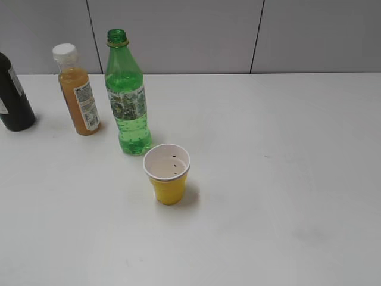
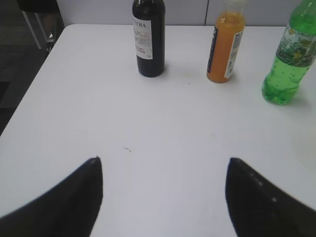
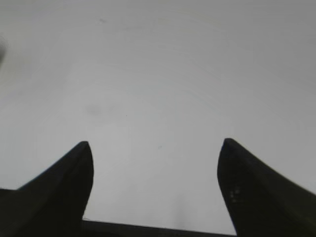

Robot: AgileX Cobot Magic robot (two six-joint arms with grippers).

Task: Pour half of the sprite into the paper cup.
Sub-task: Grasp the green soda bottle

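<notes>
The sprite (image 1: 126, 101), a tall green plastic bottle with no cap and a pale label, stands upright on the white table; its lower part also shows at the far right as the sprite (image 2: 289, 59). The yellow paper cup (image 1: 168, 174) stands just in front and to the right of it, upright and empty. My left gripper (image 2: 163, 160) is open over bare table, well short of the bottles. My right gripper (image 3: 155, 144) is open too, with only bare table between its fingers. Neither gripper appears in the exterior view.
An orange juice bottle (image 1: 78, 92) with a white cap stands left of the sprite, and a dark bottle (image 1: 13, 95) at the far left edge. The table's left edge (image 2: 29, 84) borders a dark floor. A grey wall runs behind the table.
</notes>
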